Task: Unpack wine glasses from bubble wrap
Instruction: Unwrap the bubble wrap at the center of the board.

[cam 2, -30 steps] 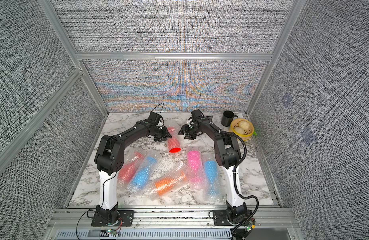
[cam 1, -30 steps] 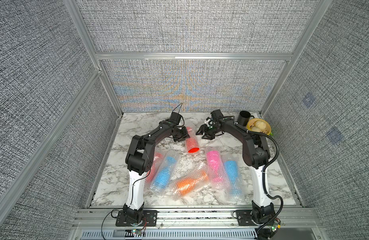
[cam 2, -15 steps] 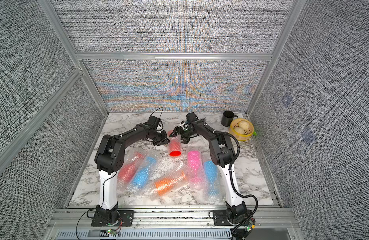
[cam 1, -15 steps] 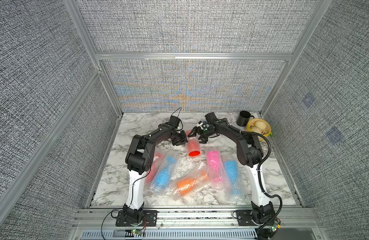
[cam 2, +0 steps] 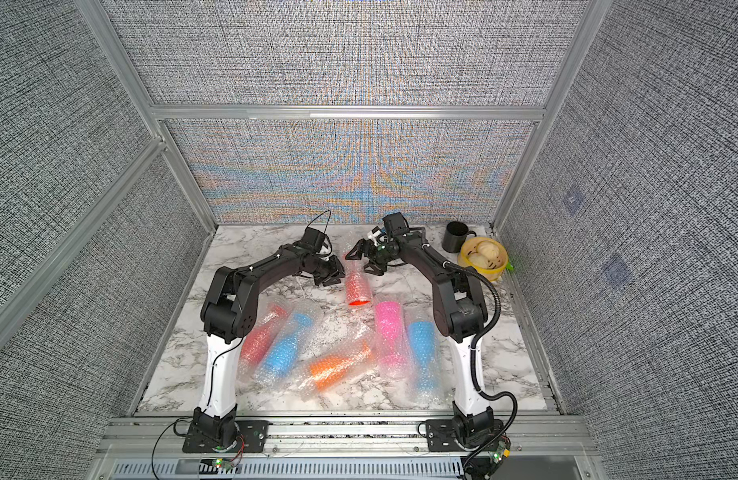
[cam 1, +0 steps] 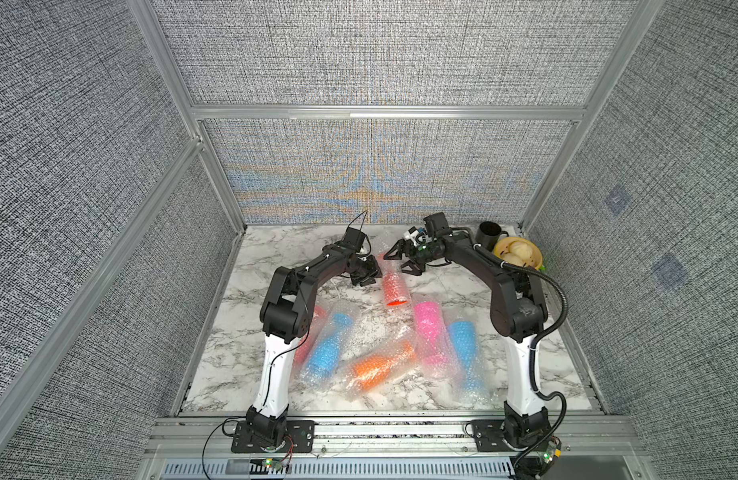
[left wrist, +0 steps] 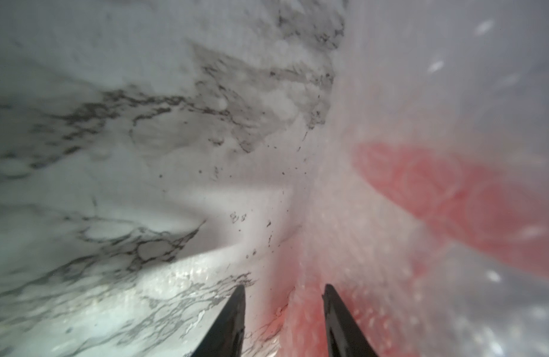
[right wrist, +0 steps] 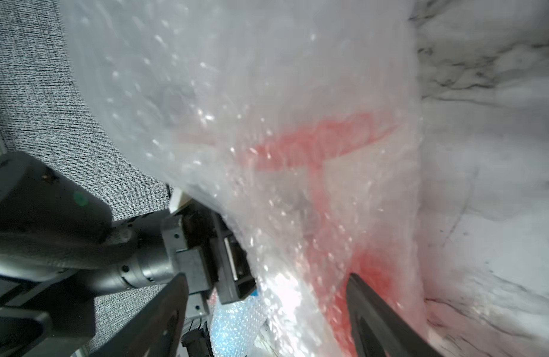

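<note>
A red wine glass (cam 1: 394,289), wrapped in bubble wrap (right wrist: 236,77), lies at the back middle of the marble table with its mouth toward the front. My left gripper (cam 1: 370,274) sits at its left side; in the left wrist view the gripper (left wrist: 285,289) is open and the wrap's edge (left wrist: 304,309) lies loose between the fingers. My right gripper (cam 1: 397,264) stands wide open over the glass's far end, straddling the wrap near the stem and foot (right wrist: 322,142). Nearer the front lie wrapped glasses: red (cam 1: 313,336), blue (cam 1: 327,353), orange (cam 1: 379,365), pink (cam 1: 427,328) and blue (cam 1: 462,345).
A black mug (cam 1: 488,235) and a yellow-rimmed steamer of buns (cam 1: 519,251) stand in the back right corner. Grey fabric walls with metal rails close in the table on three sides. Both arm bases stand at the front edge.
The left gripper's jaws have parted, and it has hardly moved. The right gripper has opened wider and shifted toward the glass's far end. The red glass has moved a little.
</note>
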Action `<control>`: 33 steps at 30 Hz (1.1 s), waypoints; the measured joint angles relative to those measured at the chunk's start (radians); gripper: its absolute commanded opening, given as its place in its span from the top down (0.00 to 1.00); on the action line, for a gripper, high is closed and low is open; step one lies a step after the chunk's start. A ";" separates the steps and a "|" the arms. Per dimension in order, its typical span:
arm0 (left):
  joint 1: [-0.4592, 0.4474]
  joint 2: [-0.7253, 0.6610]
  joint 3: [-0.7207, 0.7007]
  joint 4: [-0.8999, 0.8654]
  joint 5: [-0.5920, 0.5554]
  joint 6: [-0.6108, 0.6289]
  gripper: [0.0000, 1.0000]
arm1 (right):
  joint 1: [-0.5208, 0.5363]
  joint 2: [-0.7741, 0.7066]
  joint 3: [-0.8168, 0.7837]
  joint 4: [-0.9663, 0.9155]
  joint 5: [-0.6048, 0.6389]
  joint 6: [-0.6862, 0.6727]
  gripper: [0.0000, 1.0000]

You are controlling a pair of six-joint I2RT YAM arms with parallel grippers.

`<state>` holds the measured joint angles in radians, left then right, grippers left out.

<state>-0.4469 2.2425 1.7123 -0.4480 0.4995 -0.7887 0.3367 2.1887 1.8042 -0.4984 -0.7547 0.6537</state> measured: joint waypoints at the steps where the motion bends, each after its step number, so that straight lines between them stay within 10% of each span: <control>1: 0.003 0.000 0.000 -0.002 0.000 0.003 0.55 | -0.002 -0.005 -0.012 -0.003 0.008 -0.003 0.20; 22: 0.153 -0.125 0.079 -0.195 -0.056 0.107 0.35 | -0.002 -0.051 -0.117 0.078 0.028 0.081 0.34; 33: 0.112 -0.331 -0.181 -0.197 -0.013 0.132 0.28 | 0.059 0.000 -0.051 0.206 0.009 0.246 0.38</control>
<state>-0.3351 1.9118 1.5314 -0.6449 0.4866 -0.6563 0.3954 2.1891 1.7531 -0.2928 -0.7460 0.8997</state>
